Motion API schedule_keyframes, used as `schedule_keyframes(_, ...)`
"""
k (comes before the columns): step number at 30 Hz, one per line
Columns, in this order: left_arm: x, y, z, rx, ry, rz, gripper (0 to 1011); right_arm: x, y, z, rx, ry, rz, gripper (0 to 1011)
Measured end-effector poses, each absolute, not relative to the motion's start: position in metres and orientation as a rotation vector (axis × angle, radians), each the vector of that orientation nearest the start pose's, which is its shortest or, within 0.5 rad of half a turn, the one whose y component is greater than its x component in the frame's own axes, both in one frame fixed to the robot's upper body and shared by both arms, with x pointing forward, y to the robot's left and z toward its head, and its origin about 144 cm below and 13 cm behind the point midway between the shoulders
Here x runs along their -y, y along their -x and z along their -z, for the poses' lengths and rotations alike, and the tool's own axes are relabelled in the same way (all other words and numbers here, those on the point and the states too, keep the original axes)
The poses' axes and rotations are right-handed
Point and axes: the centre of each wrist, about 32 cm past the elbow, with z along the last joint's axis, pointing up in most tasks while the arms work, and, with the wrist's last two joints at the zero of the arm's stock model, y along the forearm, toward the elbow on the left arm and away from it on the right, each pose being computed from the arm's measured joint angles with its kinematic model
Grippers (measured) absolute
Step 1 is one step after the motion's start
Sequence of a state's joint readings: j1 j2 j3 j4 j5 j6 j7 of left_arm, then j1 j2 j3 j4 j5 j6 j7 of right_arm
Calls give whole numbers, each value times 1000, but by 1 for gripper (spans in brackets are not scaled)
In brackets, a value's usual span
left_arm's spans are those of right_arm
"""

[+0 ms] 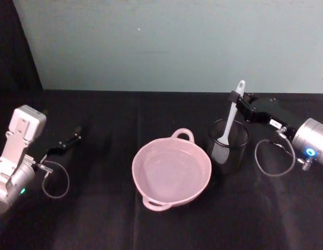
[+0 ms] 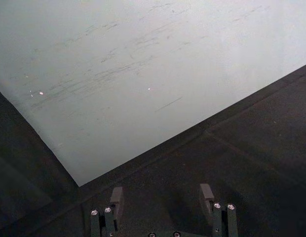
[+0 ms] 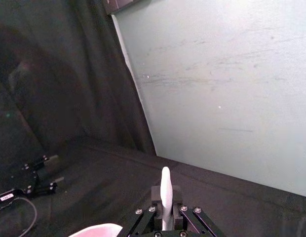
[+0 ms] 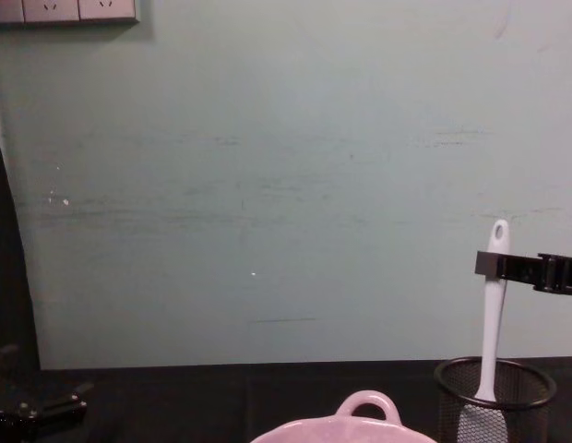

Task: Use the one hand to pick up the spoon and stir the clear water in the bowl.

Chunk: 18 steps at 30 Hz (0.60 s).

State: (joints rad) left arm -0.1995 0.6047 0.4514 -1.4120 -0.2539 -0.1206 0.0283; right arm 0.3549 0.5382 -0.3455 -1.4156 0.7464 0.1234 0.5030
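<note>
A: Spoon [image 1: 232, 117] first: a white spatula-like utensil with a long slim handle, an oval hole at its end and a flat paddle blade. Where is it?

B: It stands nearly upright in a black wire-mesh cup [image 1: 229, 146], blade down inside the mesh and handle rising well above the rim. In the chest view the spoon [image 4: 492, 309] leans a little, and its holed end shows just above the fingers that grip it.

A: Which fingers?

B: Those of the right gripper [image 1: 234, 97], black and boxy on a silver cylindrical wrist with a blue ring light. It reaches in from the right, and its fingers are pressed together on the upper handle, just below the oval hole. In the right wrist view the white handle [image 3: 165, 190] pokes up from between them.

A: And around the spoon?

B: Just left of the cup, on the side away from the right gripper, sits the pale pink round bowl [image 1: 171, 170] with arched loop handles on its rim. One handle is on the rim nearest the cup. Cup and bowl stand close together; I cannot tell whether they touch.

A: The other arm?

B: The left gripper [image 1: 67, 142] rests far to the left over the black cloth-covered table [image 1: 99, 219], well apart from the bowl. In its own wrist view the fingers [image 2: 207, 192] are spread, with nothing between them.
</note>
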Motion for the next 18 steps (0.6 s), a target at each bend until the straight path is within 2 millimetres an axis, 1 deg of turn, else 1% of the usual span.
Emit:
schedule_keyframes(12, -310, -489, -1140, 285, -304, -1248, 1005, 315, -542, -1202, -194, -78, 852, 114)
schedule_keyframes(18, -310, -489, -1140, 285, -304, -1248, 1005, 318, -543, -1196, -227, -123, 854, 114)
